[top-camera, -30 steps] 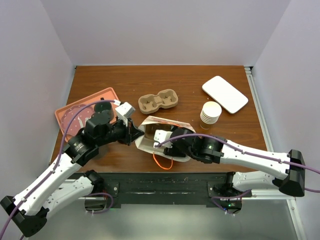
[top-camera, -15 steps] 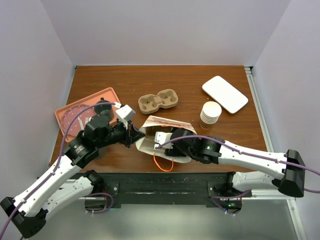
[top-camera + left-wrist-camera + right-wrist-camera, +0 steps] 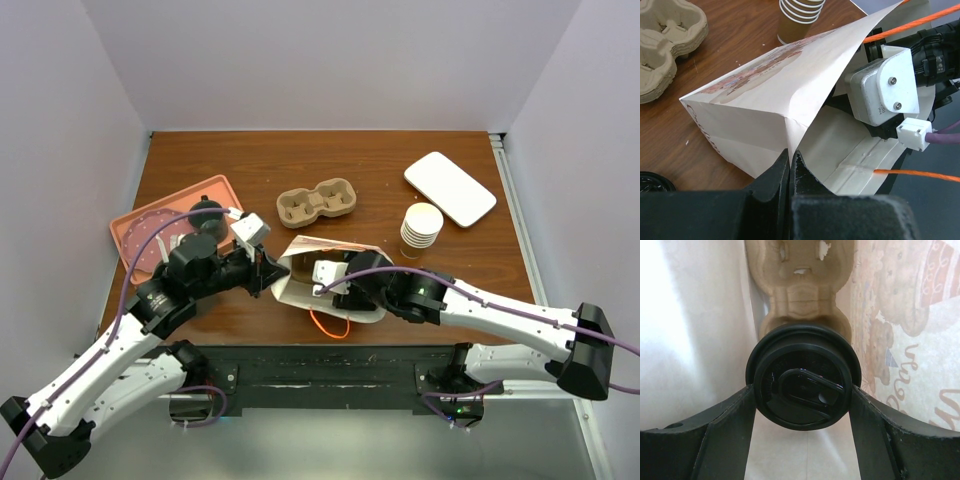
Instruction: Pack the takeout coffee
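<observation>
The takeout coffee shows in the right wrist view as a round black sip lid (image 3: 802, 377); its paper cup is hidden below. My right gripper (image 3: 803, 390) is shut on it, one finger on each side, inside the white paper bag (image 3: 700, 325), above a cardboard carrier (image 3: 800, 285) lying in the bag. In the top view the right gripper (image 3: 335, 280) reaches into the bag (image 3: 340, 247), and the coffee is hidden there. My left gripper (image 3: 790, 156) is shut on the bag's edge (image 3: 790, 125) and holds the mouth open; it also shows in the top view (image 3: 268, 270).
A second cardboard carrier (image 3: 317, 202) lies behind the bag. A stack of lidless cups (image 3: 421, 228) and a white flat tray (image 3: 450, 188) are at the right. A pink tray (image 3: 150, 235) with a dark green mug (image 3: 207, 212) is at the left. The bag's orange handle (image 3: 325, 328) hangs near the table's front edge.
My right gripper has barely moved in the bag with the coffee. My left gripper has stayed about where it was, still holding the bag's edge.
</observation>
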Controlling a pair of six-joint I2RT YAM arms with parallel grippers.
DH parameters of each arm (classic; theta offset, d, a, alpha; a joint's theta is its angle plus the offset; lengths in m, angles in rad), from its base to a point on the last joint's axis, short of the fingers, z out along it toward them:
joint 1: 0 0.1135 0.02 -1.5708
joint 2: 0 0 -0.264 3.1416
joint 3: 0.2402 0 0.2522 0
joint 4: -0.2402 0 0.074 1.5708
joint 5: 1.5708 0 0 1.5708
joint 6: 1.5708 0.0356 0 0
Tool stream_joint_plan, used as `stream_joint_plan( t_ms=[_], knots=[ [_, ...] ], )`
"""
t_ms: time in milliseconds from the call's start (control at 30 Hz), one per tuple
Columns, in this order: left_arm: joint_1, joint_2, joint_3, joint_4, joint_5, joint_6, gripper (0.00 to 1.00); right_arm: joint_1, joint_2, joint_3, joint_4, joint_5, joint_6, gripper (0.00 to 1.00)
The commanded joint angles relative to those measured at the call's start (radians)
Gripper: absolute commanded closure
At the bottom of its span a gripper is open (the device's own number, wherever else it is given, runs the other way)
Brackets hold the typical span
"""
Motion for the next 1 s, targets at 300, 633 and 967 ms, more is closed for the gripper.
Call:
stream_joint_plan(
  t_ms=[300,633,967],
  knots=[
    [-0.013,0.041,0.073,0.083,-0.066,0.109,1.0,-0.007,-0.027,0.014,-0.066,-0.069,-0.041,0.71],
    [-0.016,0.09,0.158,-0.048,-0.074,0.082,0.56,-0.009,0.01,0.03,-0.009,-0.051,-0.044,0.73],
    [-0.018,0.128,0.236,-0.242,0.032,-0.018,0.53,-0.007,0.005,0.027,0.036,-0.005,-0.021,0.74]
  ],
)
